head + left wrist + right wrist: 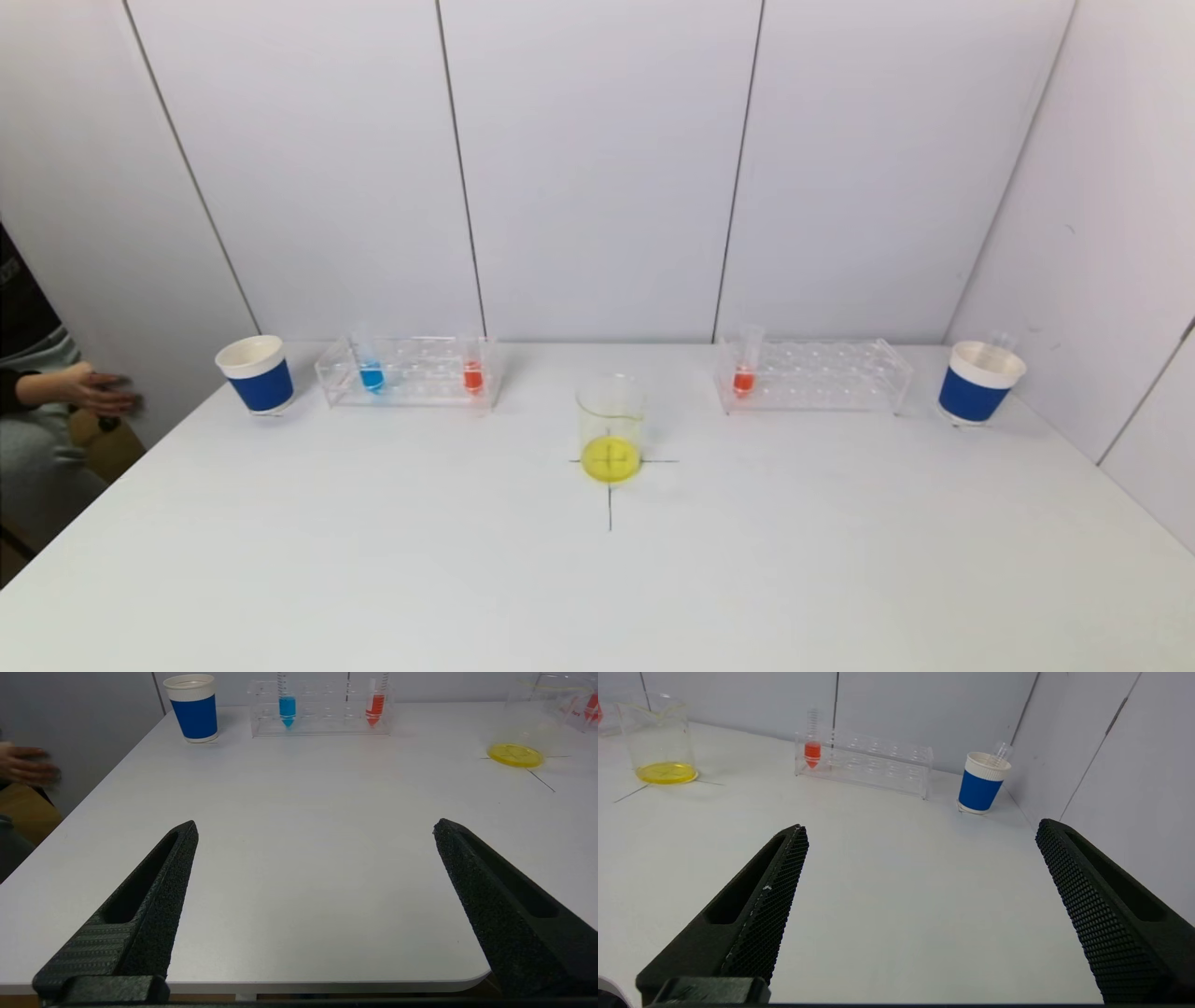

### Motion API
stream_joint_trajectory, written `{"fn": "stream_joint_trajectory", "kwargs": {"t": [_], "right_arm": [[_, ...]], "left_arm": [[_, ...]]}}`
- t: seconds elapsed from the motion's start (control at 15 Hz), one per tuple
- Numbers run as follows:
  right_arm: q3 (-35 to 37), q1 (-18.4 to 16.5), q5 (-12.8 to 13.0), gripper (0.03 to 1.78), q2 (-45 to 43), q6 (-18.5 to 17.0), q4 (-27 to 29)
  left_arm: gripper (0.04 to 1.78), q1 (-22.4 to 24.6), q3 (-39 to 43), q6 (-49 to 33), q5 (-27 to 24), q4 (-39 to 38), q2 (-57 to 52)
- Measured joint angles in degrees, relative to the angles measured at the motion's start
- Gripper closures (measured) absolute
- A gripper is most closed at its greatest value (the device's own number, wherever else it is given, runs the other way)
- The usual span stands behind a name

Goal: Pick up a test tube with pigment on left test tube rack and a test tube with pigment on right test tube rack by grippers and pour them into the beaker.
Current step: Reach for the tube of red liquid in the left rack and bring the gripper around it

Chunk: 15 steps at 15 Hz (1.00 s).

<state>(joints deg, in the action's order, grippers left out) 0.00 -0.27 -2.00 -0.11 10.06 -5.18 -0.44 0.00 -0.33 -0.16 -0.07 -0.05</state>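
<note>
A clear beaker [611, 425] with yellow liquid stands on a cross mark at the table's middle. The left clear rack [408, 371] holds a blue-pigment tube [371, 371] and a red-pigment tube [472, 371]. The right rack [810, 375] holds one red-pigment tube [744, 373] at its left end. Neither gripper shows in the head view. My left gripper [315, 828] is open and empty near the table's front edge, far from the left rack [322, 707]. My right gripper [920, 828] is open and empty, well short of the right rack [864, 763].
A blue paper cup [257, 373] stands left of the left rack. Another blue cup [978, 383] with an empty tube in it stands right of the right rack. A person's hand [93, 390] is beyond the table's left edge. Wall panels close the right side.
</note>
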Motion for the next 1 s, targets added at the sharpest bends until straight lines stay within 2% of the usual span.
{"fn": "stream_joint_trajectory", "kwargs": {"t": [0.2,0.4,1.0], "right_arm": [[0.0,0.0,0.0,0.04,0.0,-1.5,4.5],[0.0,0.0,0.0,0.04,0.0,-4.1,5.0],[0.0,0.0,0.1,0.04,0.0,-4.6,5.1]], "left_arm": [[0.06,0.0,0.0,0.0,0.0,0.0,0.0],[0.06,0.0,0.0,0.0,0.0,0.0,0.0],[0.06,0.0,0.0,0.0,0.0,0.0,0.0]]}}
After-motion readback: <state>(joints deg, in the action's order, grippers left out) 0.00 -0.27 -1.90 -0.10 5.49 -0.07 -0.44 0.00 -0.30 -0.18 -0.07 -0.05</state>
